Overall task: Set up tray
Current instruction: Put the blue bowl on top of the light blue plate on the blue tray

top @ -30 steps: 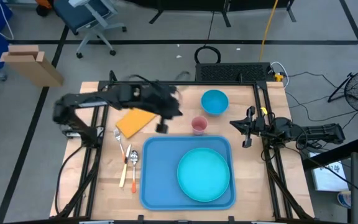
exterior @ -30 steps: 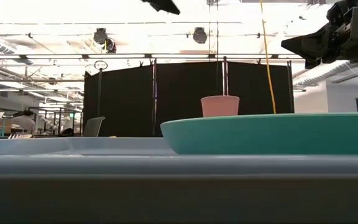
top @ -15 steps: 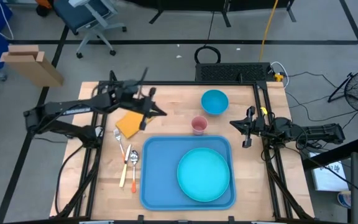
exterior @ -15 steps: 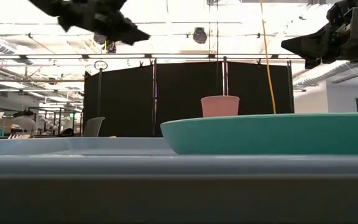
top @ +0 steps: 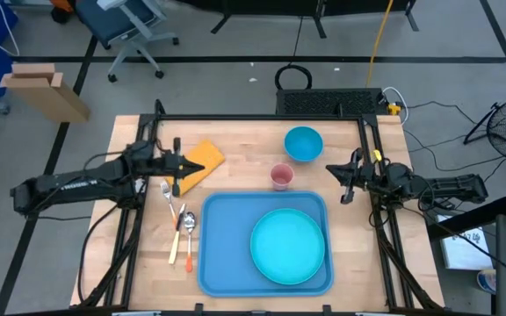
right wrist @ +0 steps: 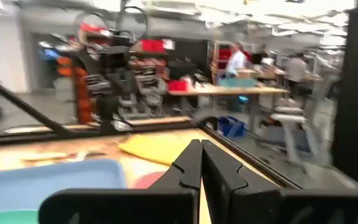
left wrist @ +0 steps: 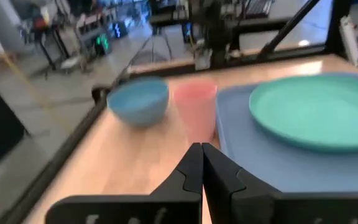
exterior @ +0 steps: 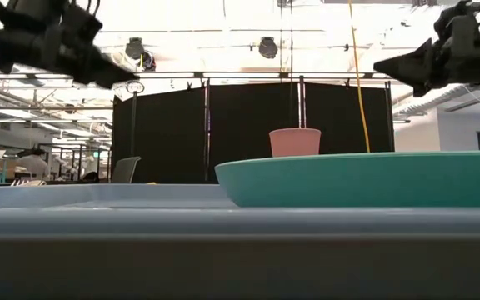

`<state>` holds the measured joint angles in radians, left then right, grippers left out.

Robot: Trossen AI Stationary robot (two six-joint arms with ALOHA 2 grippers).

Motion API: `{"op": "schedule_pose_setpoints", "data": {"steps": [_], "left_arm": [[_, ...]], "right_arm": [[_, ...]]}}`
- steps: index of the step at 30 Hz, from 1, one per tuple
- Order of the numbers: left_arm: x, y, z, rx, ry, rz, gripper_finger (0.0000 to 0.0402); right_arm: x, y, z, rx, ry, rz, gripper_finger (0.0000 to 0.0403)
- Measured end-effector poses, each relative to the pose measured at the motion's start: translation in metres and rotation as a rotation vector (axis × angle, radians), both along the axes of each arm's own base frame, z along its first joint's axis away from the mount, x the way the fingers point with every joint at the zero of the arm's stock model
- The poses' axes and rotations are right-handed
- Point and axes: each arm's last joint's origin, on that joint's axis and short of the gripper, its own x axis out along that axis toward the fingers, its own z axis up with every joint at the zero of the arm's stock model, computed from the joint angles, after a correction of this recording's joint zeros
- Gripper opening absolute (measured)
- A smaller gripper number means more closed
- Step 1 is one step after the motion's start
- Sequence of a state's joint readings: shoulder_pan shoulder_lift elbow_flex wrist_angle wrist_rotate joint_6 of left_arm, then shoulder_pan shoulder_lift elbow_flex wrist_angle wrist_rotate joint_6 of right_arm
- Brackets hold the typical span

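Observation:
The blue tray (top: pixel 227 254) lies flat on the table's near middle, and a round turquoise plate (top: pixel 288 246) rests on its right half. My left gripper (top: pixel 193 168) is shut and empty, held above the table at the near-left edge of a yellow napkin (top: pixel 205 158). It also shows in the low view (exterior: pixel 127 79) and in its own wrist view (left wrist: pixel 201 149). My right gripper (top: pixel 344 180) is shut and empty in the air at the table's right, right of the pink cup (top: pixel 281 176). Its shut fingers show in the right wrist view (right wrist: pixel 201 146).
A blue bowl (top: pixel 303 143) stands at the far right-middle, with the pink cup just beyond the tray's far rim. A fork (top: pixel 169 195), a knife (top: pixel 179 235) and a spoon (top: pixel 190 230) lie left of the tray. Black frame rails (top: pixel 372 149) run along both sides.
My left gripper has drawn back from above the open table between the napkin and the cup toward the table's left edge. It has passed over the yellow napkin and come lower, and it stays shut and empty. The things on the table have stayed where they were.

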<state>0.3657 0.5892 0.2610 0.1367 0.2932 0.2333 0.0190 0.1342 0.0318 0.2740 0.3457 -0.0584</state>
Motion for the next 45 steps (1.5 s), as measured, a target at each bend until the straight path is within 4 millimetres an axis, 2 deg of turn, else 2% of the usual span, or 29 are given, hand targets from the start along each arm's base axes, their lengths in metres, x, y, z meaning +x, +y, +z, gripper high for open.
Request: {"op": "schedule_pose_setpoints", "data": {"steps": [4, 8, 13, 18, 23, 28, 31, 35, 40, 45], "left_arm": [[-0.003, -0.001, -0.019, 0.007, -0.023, 0.019, 0.0003], [-0.005, 0.000, -0.030, 0.017, -0.038, 0.053, 0.0013], [-0.005, 0.000, -0.030, 0.024, -0.045, 0.058, 0.0016], [-0.005, 0.000, -0.027, 0.034, -0.071, 0.058, 0.0005], [-0.005, 0.000, -0.026, 0.038, -0.082, 0.058, 0.0005], [-0.005, 0.000, -0.026, 0.029, -0.082, 0.059, 0.0019], [-0.005, 0.000, -0.027, 0.024, -0.075, 0.058, 0.0018], [-0.005, 0.000, -0.029, 0.013, -0.059, 0.059, 0.0009], [-0.005, 0.000, -0.030, 0.004, -0.045, 0.059, 0.0003], [-0.005, 0.000, -0.031, -0.007, -0.043, 0.061, 0.0017]], "right_arm": [[0.003, -0.003, -0.002, 0.007, 0.076, -0.129, 0.0000], [0.010, -0.009, 0.035, 0.051, 0.091, -0.322, 0.0000], [0.033, -0.023, 0.075, 0.130, 0.331, -0.418, 0.0000], [0.059, -0.055, 0.110, 0.193, 0.569, -0.552, 0.0000], [0.076, -0.099, 0.128, 0.300, 0.799, -0.555, 0.0000], [0.085, -0.140, 0.125, 0.398, 0.968, -0.559, 0.0027], [0.085, -0.164, 0.122, 0.472, 1.012, -0.577, 0.0071], [0.085, -0.192, 0.112, 0.615, 1.018, -0.518, 0.0138], [0.084, -0.213, 0.094, 0.729, 1.017, -0.387, 0.0206], [0.091, -0.225, 0.076, 0.743, 1.057, -0.381, 0.0243]]}}
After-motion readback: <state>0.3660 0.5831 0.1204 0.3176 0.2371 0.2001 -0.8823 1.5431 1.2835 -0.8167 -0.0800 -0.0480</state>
